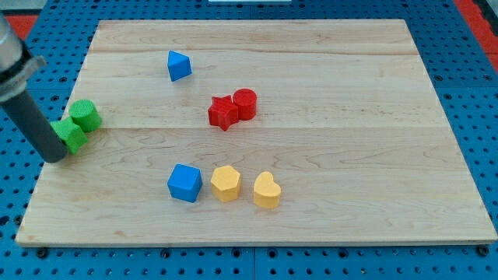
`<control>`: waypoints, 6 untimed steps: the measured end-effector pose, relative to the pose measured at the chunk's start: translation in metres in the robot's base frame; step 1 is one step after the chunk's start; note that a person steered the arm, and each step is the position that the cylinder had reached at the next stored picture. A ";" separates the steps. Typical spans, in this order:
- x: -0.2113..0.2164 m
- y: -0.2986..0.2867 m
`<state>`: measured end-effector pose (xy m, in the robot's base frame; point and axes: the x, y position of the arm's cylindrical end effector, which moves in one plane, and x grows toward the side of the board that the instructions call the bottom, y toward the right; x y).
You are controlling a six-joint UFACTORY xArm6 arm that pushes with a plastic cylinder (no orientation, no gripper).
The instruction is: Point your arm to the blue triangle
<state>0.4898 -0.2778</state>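
Note:
The blue triangle [179,65] lies near the view's top, left of centre, on the wooden board [327,202]. My tip [56,158] is at the board's left edge, far below and to the left of the triangle. The tip touches or sits right beside the green star-shaped block [71,134], which adjoins the green cylinder [85,114].
A red star-shaped block [223,112] and a red cylinder [244,103] sit together at centre. A blue cube [184,183], a yellow hexagon block [226,183] and a yellow heart block [266,190] stand in a row near the view's bottom. Blue pegboard surrounds the board.

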 end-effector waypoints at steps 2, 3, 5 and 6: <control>-0.025 0.058; -0.047 0.059; -0.079 0.141; -0.129 0.233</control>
